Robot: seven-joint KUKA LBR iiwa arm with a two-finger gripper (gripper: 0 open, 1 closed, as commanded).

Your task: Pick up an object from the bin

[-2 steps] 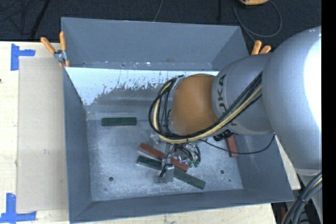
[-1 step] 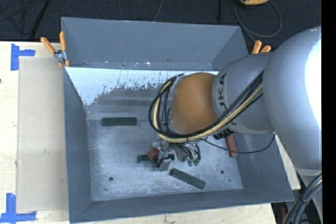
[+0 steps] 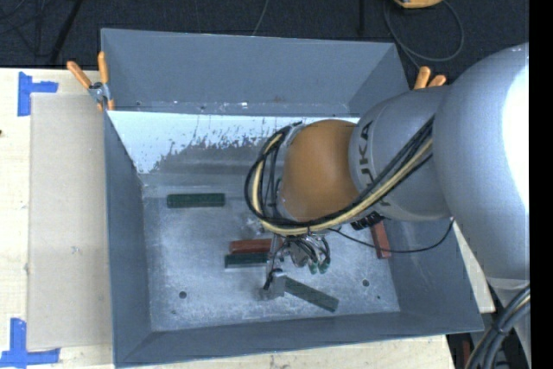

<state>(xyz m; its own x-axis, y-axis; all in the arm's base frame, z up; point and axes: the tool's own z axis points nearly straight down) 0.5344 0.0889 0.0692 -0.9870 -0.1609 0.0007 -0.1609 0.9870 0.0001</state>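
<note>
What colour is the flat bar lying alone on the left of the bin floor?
Dark green; the bar shows best in the camera view.

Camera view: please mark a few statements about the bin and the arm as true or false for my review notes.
1. A dark green bar lies by itself on the floor of the bin, to the left of the arm. True.
2. The bin is heaped full of things. False: only a few bars lie scattered on its floor.
3. The gripper is low in the bin, close to a reddish-brown bar and a grey bar. True.
4. The arm reaches in from the view's left. False: it comes in from the right.
5. The grey bar lies against the far wall. False: it lies toward the near wall, just below the gripper.
</note>
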